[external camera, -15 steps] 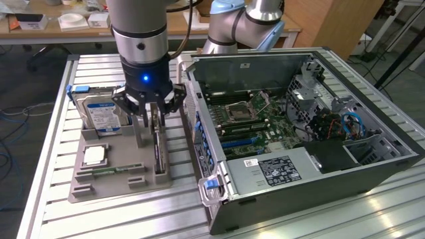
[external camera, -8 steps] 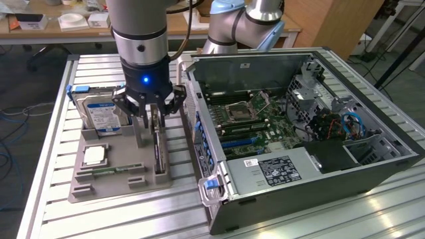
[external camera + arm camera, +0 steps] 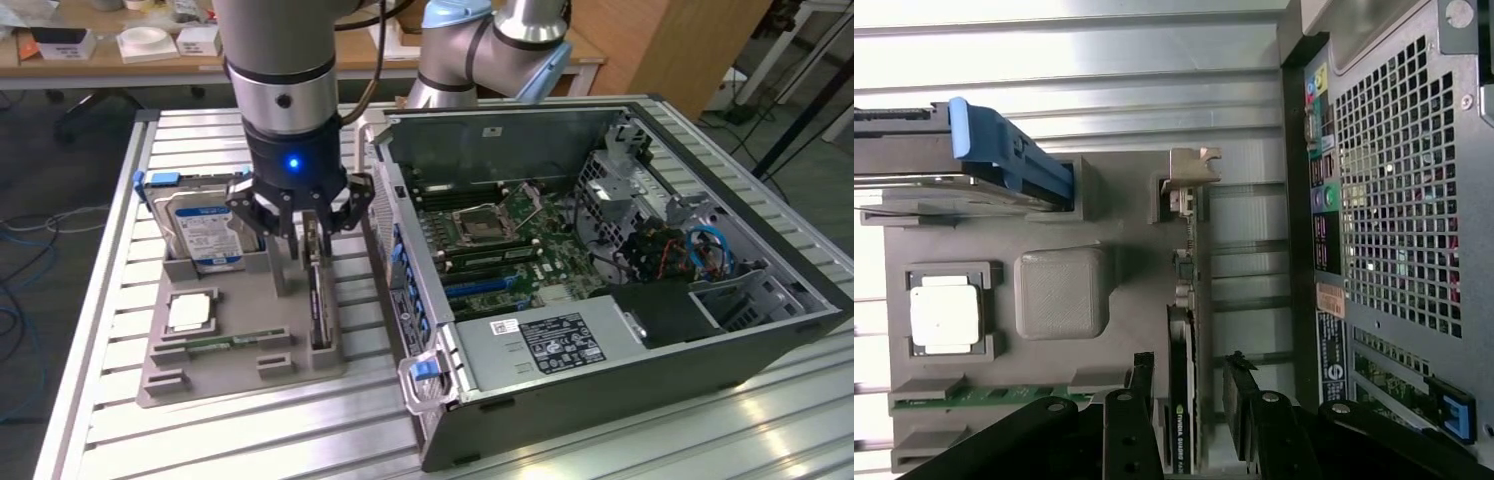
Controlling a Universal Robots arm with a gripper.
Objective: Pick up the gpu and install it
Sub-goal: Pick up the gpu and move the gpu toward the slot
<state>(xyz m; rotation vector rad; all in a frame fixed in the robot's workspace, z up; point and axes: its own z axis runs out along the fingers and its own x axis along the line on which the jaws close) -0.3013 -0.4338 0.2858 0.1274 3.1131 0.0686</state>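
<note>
The gpu is a long dark card standing on edge in a slot of the grey holder tray. In the wrist view the gpu runs lengthwise, with its silvery bracket at the far end. My gripper hangs straight above the card, low over the tray. Seen from the wrist, the gripper straddles the card's near end. Its black fingers stand on either side with a small gap to the card, so it is open and holds nothing.
The tray also carries a blue-labelled hard drive, a square processor and a green memory stick. The open computer case lies close beside the tray, its perforated rear panel near the card. A second arm stands behind.
</note>
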